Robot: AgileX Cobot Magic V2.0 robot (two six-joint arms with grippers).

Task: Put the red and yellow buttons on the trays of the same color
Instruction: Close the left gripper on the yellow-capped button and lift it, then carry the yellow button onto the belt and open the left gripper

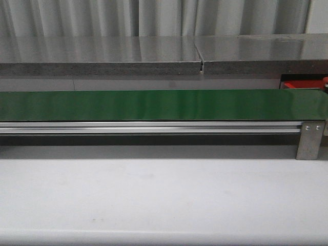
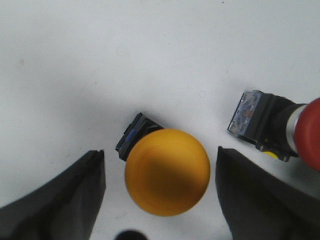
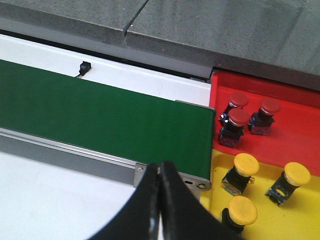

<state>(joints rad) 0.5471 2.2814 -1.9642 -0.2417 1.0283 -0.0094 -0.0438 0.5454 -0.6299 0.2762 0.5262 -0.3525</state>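
In the left wrist view a yellow button [image 2: 167,172] with a black base lies on the white table, between the open fingers of my left gripper [image 2: 161,192], which do not touch it. A red button [image 2: 280,127] lies just beside it, outside one finger. My right gripper [image 3: 159,172] is shut and empty, above the white table near the end of the green belt [image 3: 100,112]. The red tray [image 3: 295,137] holds three red buttons [image 3: 239,119]. The yellow tray [image 3: 265,200] holds three yellow buttons [image 3: 246,165]. Neither gripper shows in the front view.
The green conveyor belt [image 1: 164,105] with its aluminium rail [image 1: 148,127] runs across the table in the front view. A grey stone ledge [image 1: 102,56] stands behind it. A small black sensor [image 3: 84,66] sits beyond the belt. A corner of the red tray [image 1: 302,84] shows at far right.
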